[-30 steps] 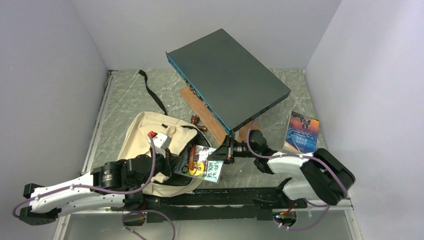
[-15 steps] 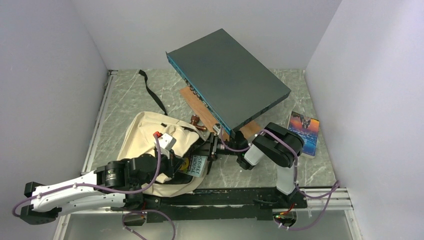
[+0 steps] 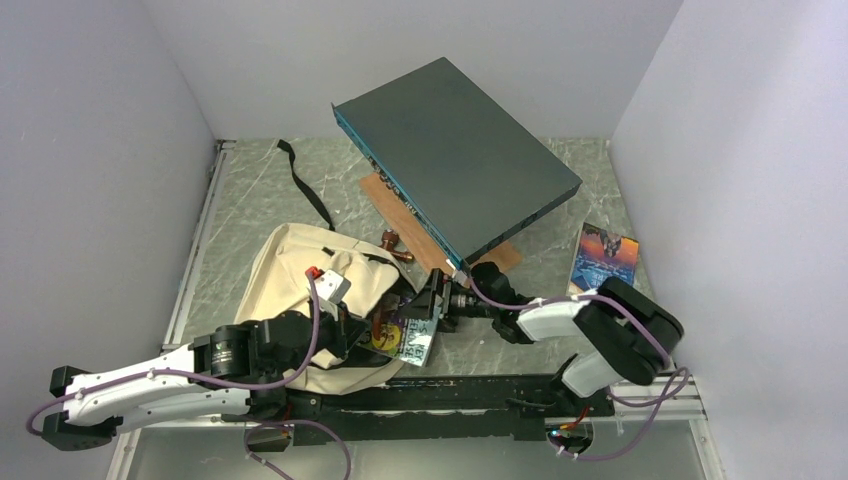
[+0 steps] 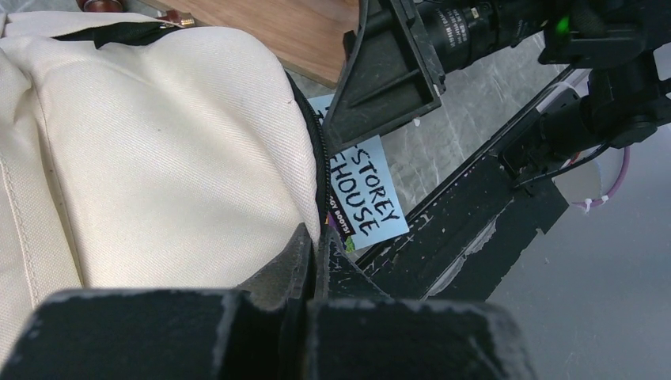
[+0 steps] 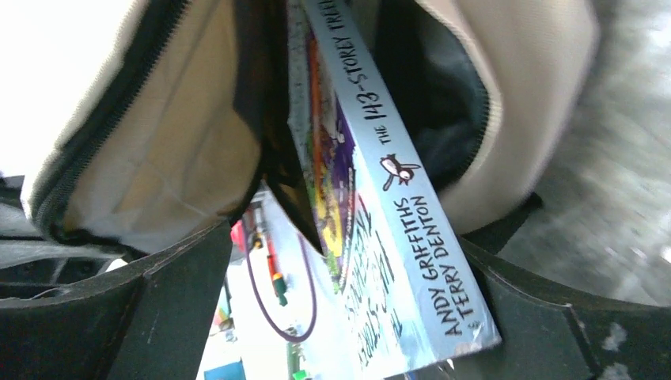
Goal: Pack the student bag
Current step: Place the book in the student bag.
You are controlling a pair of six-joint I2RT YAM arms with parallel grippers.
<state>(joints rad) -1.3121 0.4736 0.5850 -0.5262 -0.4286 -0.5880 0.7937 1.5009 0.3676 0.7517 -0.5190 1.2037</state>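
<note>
Axis of student bag: far-left to near-right, mouth right. Rim pinched tight in left gripper; right gripper straddles book, hold unclear. Book further out than 0.5 s ago.

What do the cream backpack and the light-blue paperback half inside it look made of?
Cream backpack: woven canvas-like fabric, matte, with visible twill weave and soft folds. Light-blue paperback: paper with a thin card cover, judging by its smooth printed spine; gloss uncertain.

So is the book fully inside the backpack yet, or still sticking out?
Partly in. The book has its far end inside the open mouth of the backpack; the near end, with the authors' names, pokes out.
</note>
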